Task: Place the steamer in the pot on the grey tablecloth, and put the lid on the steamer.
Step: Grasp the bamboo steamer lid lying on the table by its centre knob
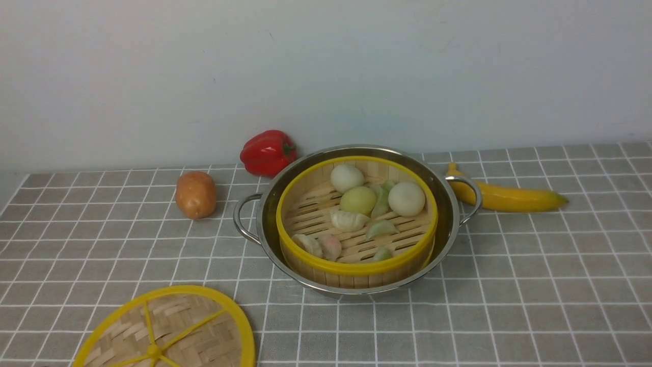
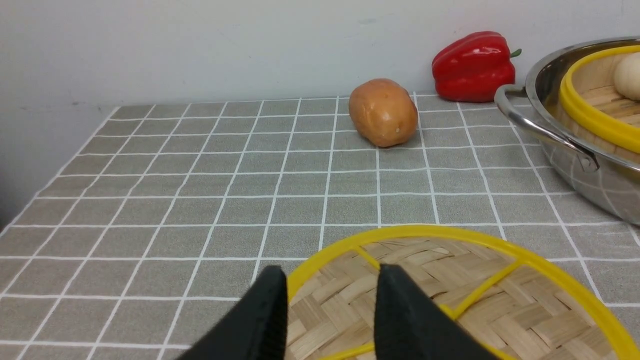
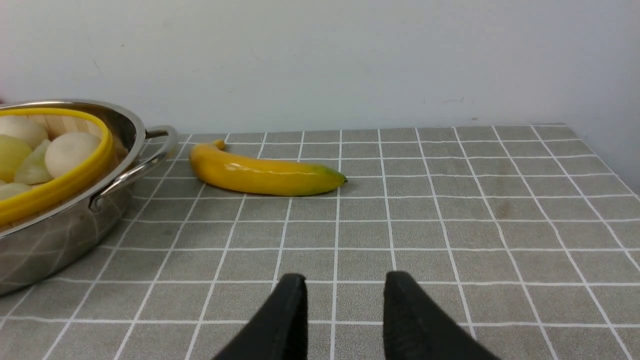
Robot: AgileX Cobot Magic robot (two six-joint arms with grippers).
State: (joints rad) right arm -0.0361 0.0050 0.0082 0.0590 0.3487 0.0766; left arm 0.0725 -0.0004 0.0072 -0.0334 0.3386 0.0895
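Grey tablecloth: flat weave, white grid. Shiny steel pot with loop handles holds the slatted bamboo steamer, yellow-rimmed; its dumplings look blurry. Woven lid, cut off at the frame edge, lies just under the left gripper, fingers parted and empty. Right gripper parted over cloth, well apart from the pot.

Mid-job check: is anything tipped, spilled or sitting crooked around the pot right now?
Nothing stands out. The steamer sits upright inside the pot, with its food all inside and none on the grey tablecloth. The lid lies flat on the cloth, not yet on the steamer.
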